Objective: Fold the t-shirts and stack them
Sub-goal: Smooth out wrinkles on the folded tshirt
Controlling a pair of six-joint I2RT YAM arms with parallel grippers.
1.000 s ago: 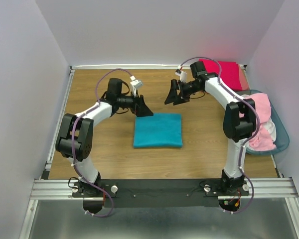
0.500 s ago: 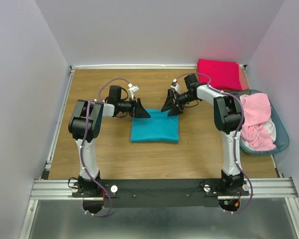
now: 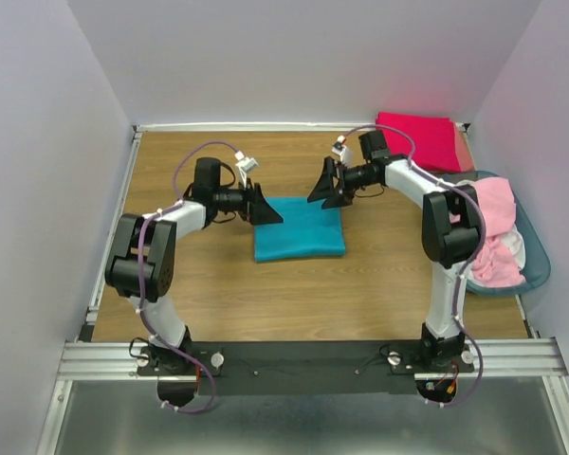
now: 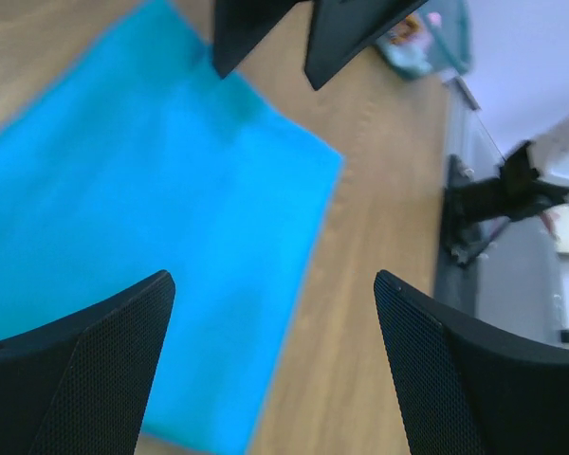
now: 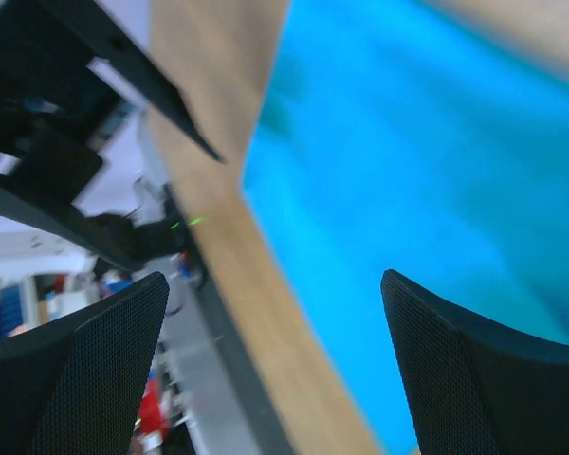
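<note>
A folded teal t-shirt [image 3: 300,229] lies flat in the middle of the table. My left gripper [image 3: 266,207] is at its far left corner, open and empty. My right gripper [image 3: 324,190] is at its far edge, right of centre, also open and empty. In the left wrist view the teal shirt [image 4: 152,209] lies under my open left gripper [image 4: 273,284]. In the right wrist view it [image 5: 427,161] lies under my open right gripper [image 5: 275,284]. A folded crimson-pink shirt [image 3: 417,140] lies at the back right on a salmon one [image 3: 466,154]. Light pink shirts [image 3: 494,218] fill the basket.
A blue-tinted plastic basket [image 3: 539,262] stands at the table's right edge beside my right arm. Metal rails run along the table's left side and back. White walls close in the left, back and right sides.
The teal shirt has shifted toward the back of the table. Both grippers have stayed by its far edge, the left one moving slightly left.
</note>
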